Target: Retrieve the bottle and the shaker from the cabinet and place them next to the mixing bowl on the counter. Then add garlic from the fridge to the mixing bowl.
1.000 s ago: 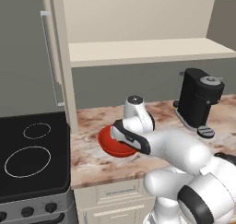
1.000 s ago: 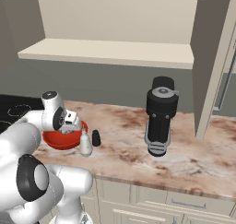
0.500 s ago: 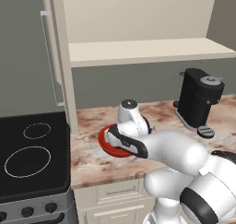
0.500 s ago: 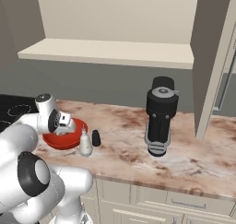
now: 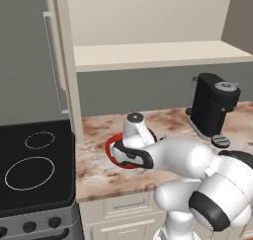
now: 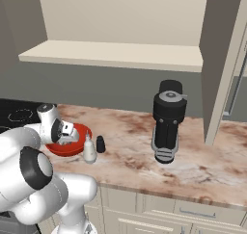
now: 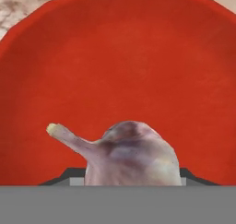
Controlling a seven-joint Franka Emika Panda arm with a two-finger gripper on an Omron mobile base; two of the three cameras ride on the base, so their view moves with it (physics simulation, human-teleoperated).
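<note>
The white arm bends forward and low from the base, elbow raised, wrist turned down near the counter's [image 6: 202,165] front left part. The gripper [image 7: 131,179] points downward, its fingers closed on the garlic [image 7: 129,156].

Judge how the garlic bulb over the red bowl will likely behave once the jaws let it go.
The garlic looks rounded and lumpy, so it would probably roll a little before settling. Its thin stem sticks out sideways and may stop that roll. The mixing bowl curves up all round, so the bulb should stay inside.
</note>
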